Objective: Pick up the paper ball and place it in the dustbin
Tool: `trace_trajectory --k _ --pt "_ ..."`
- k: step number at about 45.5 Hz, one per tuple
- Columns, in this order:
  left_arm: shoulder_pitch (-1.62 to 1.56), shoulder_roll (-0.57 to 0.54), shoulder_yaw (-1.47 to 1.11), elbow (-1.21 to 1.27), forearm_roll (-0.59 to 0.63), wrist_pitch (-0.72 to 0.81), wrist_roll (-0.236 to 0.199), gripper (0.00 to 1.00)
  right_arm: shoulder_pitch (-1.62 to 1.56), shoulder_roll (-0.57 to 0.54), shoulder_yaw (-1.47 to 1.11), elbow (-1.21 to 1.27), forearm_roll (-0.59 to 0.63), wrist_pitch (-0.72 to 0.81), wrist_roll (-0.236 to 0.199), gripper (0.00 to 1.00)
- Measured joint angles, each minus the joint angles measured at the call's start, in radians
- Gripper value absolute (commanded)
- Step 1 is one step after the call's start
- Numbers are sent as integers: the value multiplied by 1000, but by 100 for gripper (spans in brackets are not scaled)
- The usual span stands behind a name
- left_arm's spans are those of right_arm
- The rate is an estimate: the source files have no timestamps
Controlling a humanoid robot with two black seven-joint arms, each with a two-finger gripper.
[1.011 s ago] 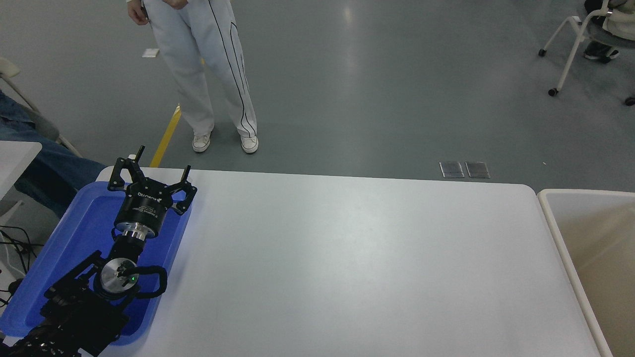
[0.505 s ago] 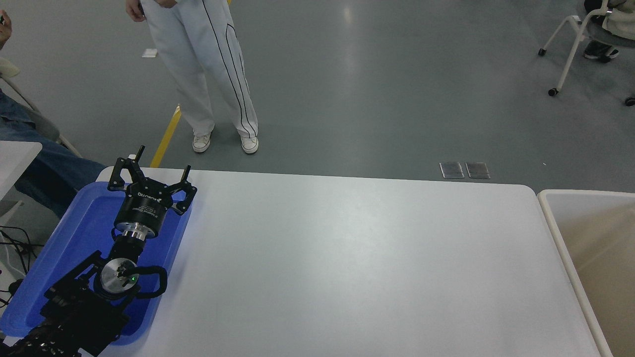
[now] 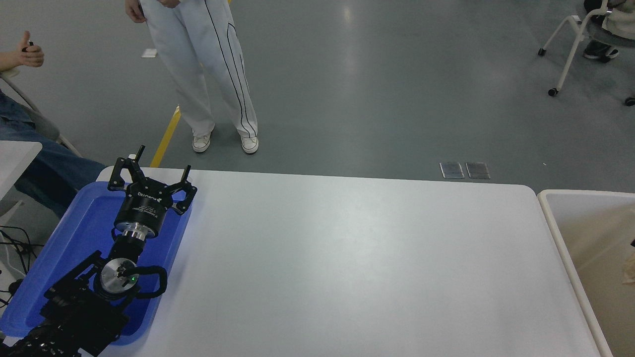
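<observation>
The dustbin, with a thick off-white rim and beige inner walls, stands off the table's right end and is cut by the picture's edge. At the far right edge, over the bin, a lumpy tan sliver shows that looks like the paper ball. A small black bit just above it is probably my right gripper; too little shows to tell its state. My left gripper is parked open over the blue tray at the lower left, holding nothing.
A shallow blue tray lies at the table's left end under my left arm. A person in white trousers stands beyond the far edge. A seated person's hand shows at top left. A wheeled chair is at top right.
A black bit and a tan sliver have appeared at the right edge over the dustbin. The seated person's hand has come up at top left. My left arm has not moved.
</observation>
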Motion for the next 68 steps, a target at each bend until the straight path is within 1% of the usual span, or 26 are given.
trace_trajectory --k 13,20,27,29,37,43,47,55,63,68 --pt "0 0 0 0 0 0 0 100 26 -17 4 44 1 -6 0 99" --pt "0 0 0 0 0 0 0 100 84 -68 -25 159 1 -2 0 99" --pt "0 0 0 0 0 0 0 100 187 -125 -134 318 1 1 0 100" --pt "0 0 0 0 0 0 0 100 247 -145 -202 395 1 3 0 100" --pt "0 0 0 0 0 0 2 100 421 -177 -366 568 2 8 0 100" --pt "0 0 1 0 1 0 2 100 568 -198 -476 685 2 51 0 100" --pt "0 0 1 0 1 0 2 100 656 -209 -535 742 2 114 0 100" --pt "0 0 1 0 1 0 2 100 838 -210 -642 815 1 328 0 100" --pt "0 0 1 0 1 0 2 100 1019 -165 -728 851 0 602 0 100" --pt "0 0 1 0 1 0 2 100 1102 -121 -760 865 0 699 0 100"
